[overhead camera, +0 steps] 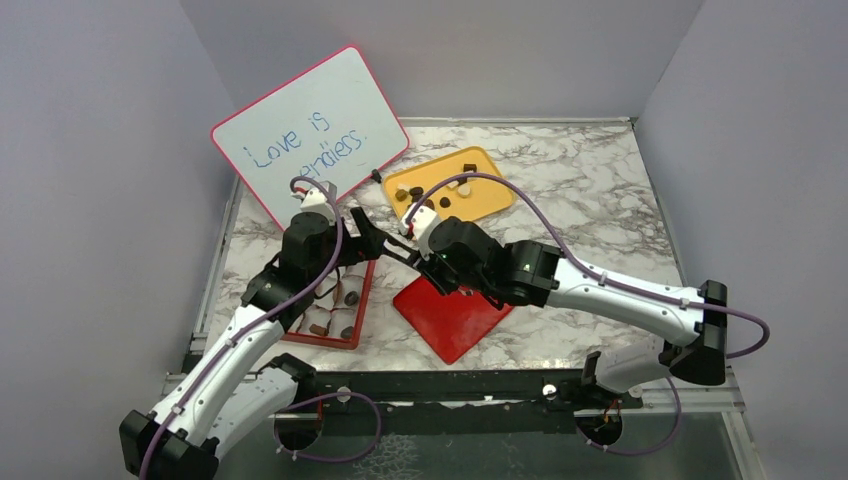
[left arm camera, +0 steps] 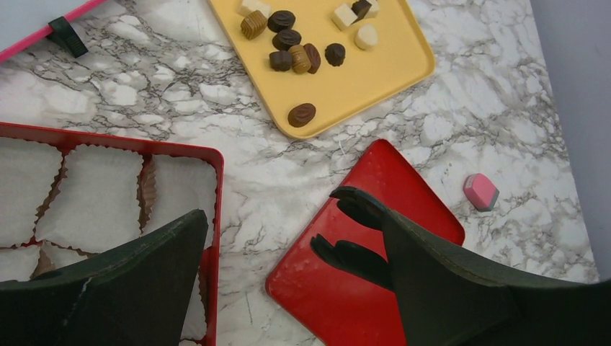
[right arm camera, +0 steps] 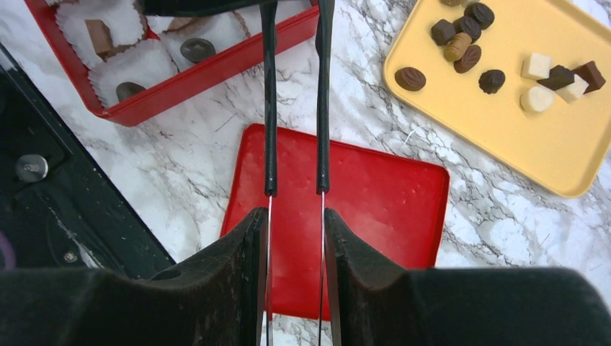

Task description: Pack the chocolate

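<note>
spreading under everything is a white-and-grey marble-patterned tabletop (overhead camera: 600,180). a pink-framed whiteboard (overhead camera: 310,130) with blue handwriting leans at its far left. a red rectangular box (right arm camera: 216,68) lined with white crinkled paper cups (left arm camera: 94,202) sits on the left, and a flat red square lid (overhead camera: 455,320) lies in the middle. a yellow plastic tray (left arm camera: 375,72) rests beyond the lid.

the left tool (left arm camera: 292,220) hangs over the gap between box and lid, released, its fingers spread wide with nothing clamped. the right tool (right arm camera: 294,216) is above the lid, grasping a pair of thin metal tweezers with black tips (right arm camera: 270,108) that reach toward the box and the left tool.

most of the small dark brown, tan and cream chocolate pieces (left arm camera: 292,54) lie on the yellow tray. three more (right arm camera: 196,49) sit in cups in the box. a small pink cube (left arm camera: 480,191) lies on the tabletop just right of the lid.
</note>
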Controlling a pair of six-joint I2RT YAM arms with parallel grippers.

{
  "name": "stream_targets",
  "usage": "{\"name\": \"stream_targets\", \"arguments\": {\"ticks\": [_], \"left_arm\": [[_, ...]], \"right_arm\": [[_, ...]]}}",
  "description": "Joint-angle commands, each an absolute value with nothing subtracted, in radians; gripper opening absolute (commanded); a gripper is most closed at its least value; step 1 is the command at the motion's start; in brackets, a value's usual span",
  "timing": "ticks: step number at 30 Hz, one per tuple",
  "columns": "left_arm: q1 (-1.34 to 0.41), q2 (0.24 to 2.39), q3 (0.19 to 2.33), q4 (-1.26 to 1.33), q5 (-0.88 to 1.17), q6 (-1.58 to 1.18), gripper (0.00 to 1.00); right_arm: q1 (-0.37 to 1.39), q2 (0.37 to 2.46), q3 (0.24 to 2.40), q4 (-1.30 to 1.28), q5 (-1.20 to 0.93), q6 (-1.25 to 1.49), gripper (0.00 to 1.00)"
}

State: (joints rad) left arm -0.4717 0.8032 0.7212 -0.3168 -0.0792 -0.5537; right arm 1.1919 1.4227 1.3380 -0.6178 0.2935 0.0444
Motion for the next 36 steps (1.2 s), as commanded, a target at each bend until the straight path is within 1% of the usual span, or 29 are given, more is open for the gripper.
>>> {"name": "stream_targets", "arguments": {"ticks": [1, 9, 17, 26, 36], "left_arm": [[-0.474, 0.819, 0.701, -0.335, -0.079, -0.548, 0.91], [-0.474, 0.777, 0.699, -0.334, -0.073, -0.530, 0.91], [-0.474, 0.639, 0.711, -0.340, -0.089, -0.494, 0.97], [-0.474, 0.467, 0.680, -0.358, -0.231, -0.396, 0.99], [-0.474, 0.453, 0.670, -0.360, -0.227, -0.379, 0.99]], "right_arm": [[1.196, 1.353, 1.323, -0.541, 0.305, 0.058, 0.36], [1.196, 1.395, 1.327, -0.587, 0.360, 0.081, 0.36], [1.168, 1.447, 1.334, -0.615, 0.425, 0.086, 0.36], [1.041, 1.531, 1.339, -0.566, 0.341, 0.076, 0.36], [0.894, 1.655, 1.377, -0.511, 0.233, 0.049, 0.36]]}}
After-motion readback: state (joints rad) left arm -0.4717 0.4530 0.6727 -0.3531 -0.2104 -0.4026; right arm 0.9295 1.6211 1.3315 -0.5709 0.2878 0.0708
